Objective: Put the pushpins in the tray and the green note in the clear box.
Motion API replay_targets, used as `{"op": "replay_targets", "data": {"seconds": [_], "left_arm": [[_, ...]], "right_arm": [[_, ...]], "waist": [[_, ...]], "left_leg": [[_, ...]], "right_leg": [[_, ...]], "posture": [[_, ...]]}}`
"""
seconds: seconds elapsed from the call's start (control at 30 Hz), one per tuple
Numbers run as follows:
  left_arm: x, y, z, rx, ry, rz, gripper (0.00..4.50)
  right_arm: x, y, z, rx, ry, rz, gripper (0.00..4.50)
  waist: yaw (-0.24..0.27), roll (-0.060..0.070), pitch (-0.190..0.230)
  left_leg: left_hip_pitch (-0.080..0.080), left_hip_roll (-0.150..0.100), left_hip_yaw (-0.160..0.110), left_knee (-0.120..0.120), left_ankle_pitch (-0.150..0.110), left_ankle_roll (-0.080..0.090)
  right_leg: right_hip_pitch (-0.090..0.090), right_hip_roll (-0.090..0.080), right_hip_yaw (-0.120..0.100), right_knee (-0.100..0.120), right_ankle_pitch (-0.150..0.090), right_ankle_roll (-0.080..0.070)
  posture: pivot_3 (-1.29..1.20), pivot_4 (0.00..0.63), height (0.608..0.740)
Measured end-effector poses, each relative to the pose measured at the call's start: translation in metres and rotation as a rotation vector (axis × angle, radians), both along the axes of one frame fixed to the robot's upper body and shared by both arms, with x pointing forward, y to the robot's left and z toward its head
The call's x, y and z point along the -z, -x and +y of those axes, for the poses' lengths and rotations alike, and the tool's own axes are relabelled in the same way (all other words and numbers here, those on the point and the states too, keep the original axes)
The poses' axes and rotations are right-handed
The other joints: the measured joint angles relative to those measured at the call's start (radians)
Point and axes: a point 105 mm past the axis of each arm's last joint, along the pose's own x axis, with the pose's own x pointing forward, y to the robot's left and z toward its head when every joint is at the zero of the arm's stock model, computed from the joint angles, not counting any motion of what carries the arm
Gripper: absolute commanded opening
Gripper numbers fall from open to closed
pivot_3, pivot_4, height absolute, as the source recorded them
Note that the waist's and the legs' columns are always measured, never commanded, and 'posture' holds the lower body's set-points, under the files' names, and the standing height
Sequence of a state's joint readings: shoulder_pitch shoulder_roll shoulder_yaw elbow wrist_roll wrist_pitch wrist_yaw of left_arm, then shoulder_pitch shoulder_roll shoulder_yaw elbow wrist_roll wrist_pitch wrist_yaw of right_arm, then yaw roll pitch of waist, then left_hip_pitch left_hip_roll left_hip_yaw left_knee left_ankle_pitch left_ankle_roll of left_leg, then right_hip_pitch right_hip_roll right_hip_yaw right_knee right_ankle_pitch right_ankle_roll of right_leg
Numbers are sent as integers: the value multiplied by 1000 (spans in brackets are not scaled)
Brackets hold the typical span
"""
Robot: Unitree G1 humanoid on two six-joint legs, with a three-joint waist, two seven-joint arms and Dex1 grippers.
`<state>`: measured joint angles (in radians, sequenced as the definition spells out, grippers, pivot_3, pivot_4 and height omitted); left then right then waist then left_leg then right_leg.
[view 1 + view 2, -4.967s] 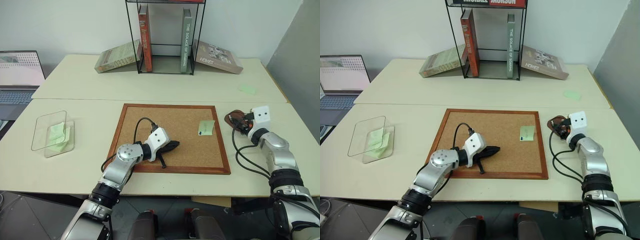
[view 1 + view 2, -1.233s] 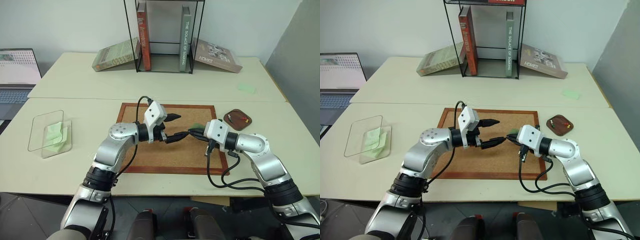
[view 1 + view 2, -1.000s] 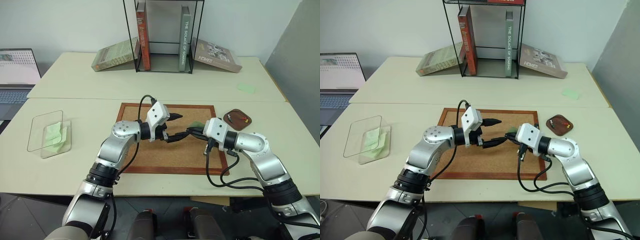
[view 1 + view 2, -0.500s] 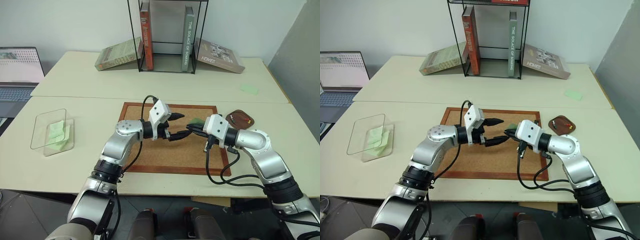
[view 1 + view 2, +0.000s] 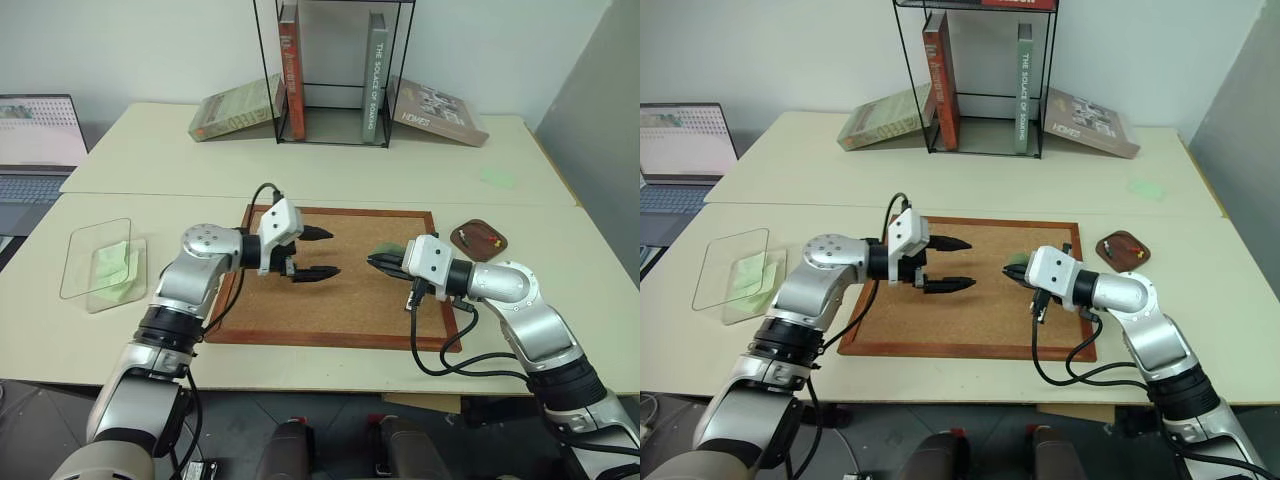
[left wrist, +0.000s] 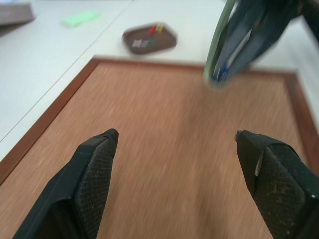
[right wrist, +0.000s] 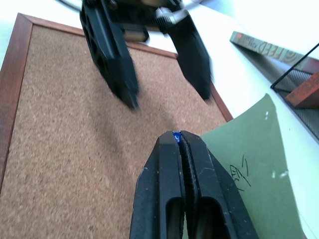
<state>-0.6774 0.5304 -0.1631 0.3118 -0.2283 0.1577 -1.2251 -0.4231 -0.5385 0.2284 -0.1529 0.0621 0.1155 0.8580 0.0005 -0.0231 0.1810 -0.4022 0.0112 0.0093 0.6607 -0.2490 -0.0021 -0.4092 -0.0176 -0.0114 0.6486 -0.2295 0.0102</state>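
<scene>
- cork board [image 5: 340,290] flat on the front table [image 5: 130,330]
- wire rack [image 5: 330,70] holding upright books [image 5: 291,70]
- laptop [image 5: 38,140] at left edge
- loose green note [image 5: 495,178] far right

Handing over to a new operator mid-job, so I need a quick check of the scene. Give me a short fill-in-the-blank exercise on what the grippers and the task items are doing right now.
1. The right gripper is shut on the green ____.
2. The left gripper hangs over the cork board with its jaws ____.
3. The pushpins lie in the small brown ____.
4. The clear box sits on the table at the robot's ____ side.

Missing words: note; open; tray; left
</scene>
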Motion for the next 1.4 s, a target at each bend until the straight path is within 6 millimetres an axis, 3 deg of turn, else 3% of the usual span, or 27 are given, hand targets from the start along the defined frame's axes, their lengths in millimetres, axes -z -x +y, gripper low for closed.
{"op": "replay_targets", "data": {"seconds": [0.2,0.37,0.53,0.73,0.83,1.4], "left_arm": [[-24,12,-32,87,171,13,3984],[-34,18,-46,120,222,22,3984],[-38,11,-59,121,214,-24,3984],[-27,4,-71,121,183,-24,3984],[-26,2,-73,137,168,-32,3564],[-16,8,-79,242,99,9,253]], "right_arm": [[1,2,1,-15,0,16,0],[2,3,2,-27,6,24,0],[3,5,4,-38,10,31,0],[2,6,7,-46,8,33,0],[4,7,7,-45,13,45,0],[7,8,10,-52,17,59,0]], "waist": [[7,0,0],[-1,0,0],[-2,0,0],[-2,0,0],[-2,-1,0],[-2,-1,0]], "left_leg": [[-2,-2,0,2,0,0],[-1,0,-1,1,0,0],[1,0,0,1,0,0],[0,0,1,1,0,0],[0,0,1,1,0,0],[0,0,1,1,0,0]], "right_leg": [[0,0,0,-1,0,1],[0,0,-1,1,0,1],[0,4,1,1,0,1],[0,4,1,0,0,1],[0,4,1,0,0,1],[0,4,1,1,0,1]], "posture": [[0,150,740],[0,150,740],[0,150,740],[0,150,740],[0,150,740],[0,150,740]]}}
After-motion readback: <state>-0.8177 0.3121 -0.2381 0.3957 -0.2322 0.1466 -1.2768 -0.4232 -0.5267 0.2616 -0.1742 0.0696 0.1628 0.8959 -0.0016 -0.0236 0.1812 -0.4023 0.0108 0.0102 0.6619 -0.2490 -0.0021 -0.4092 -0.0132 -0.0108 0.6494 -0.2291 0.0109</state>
